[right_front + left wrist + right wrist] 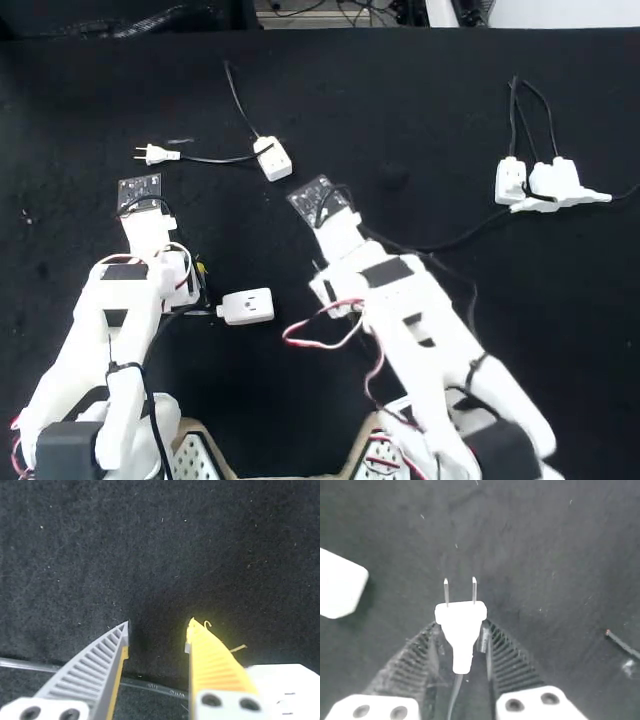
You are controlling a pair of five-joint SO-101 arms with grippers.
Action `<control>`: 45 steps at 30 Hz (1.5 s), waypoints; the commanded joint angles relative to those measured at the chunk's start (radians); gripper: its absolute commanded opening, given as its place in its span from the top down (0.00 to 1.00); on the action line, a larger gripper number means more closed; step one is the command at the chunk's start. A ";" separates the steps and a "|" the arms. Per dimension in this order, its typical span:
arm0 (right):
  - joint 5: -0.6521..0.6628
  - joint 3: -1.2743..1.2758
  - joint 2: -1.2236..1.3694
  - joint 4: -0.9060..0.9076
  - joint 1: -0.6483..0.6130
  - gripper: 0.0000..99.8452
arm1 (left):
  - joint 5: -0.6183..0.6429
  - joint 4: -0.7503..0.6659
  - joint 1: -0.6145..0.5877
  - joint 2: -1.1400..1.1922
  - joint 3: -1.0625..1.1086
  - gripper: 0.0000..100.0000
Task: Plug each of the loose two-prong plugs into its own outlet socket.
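Note:
My right gripper [460, 627] is shut on a white two-prong plug [460, 620], whose prongs point away from the wrist toward bare black cloth. A white outlet socket [339, 591] lies just off to one side of it. In the high view that gripper [320, 203] hovers a little right of this socket [272, 158]. A second loose plug [152, 153] lies at the far left on a black cable. My left gripper [158, 625] is open above the cloth with nothing between its fingers. It sits [140, 192] just below the loose plug. Another white socket [246, 306] lies to the right of the loose plug.
At the far right, a white outlet [510, 180] and a white plug block [560, 183] sit together with black cables looping behind them. A black cable [455, 240] runs from there toward the right arm. A thin cable [150, 685] crosses under the left gripper.

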 commanded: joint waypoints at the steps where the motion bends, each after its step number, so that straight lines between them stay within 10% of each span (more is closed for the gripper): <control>1: 0.006 -0.015 -0.096 -0.020 -0.048 0.97 | 0.003 -0.008 0.004 -0.012 -0.005 0.81; 10: 0.000 -0.176 0.030 -0.127 -0.350 0.95 | 0.005 -0.005 -0.005 -0.014 -0.007 0.81; 26: -0.072 0.010 0.022 -0.397 -0.371 0.99 | 0.081 0.064 -0.113 -0.037 -0.071 0.81; 45: -0.190 0.104 0.010 -0.578 -0.485 0.99 | 0.083 0.155 -0.101 -0.832 0.222 0.81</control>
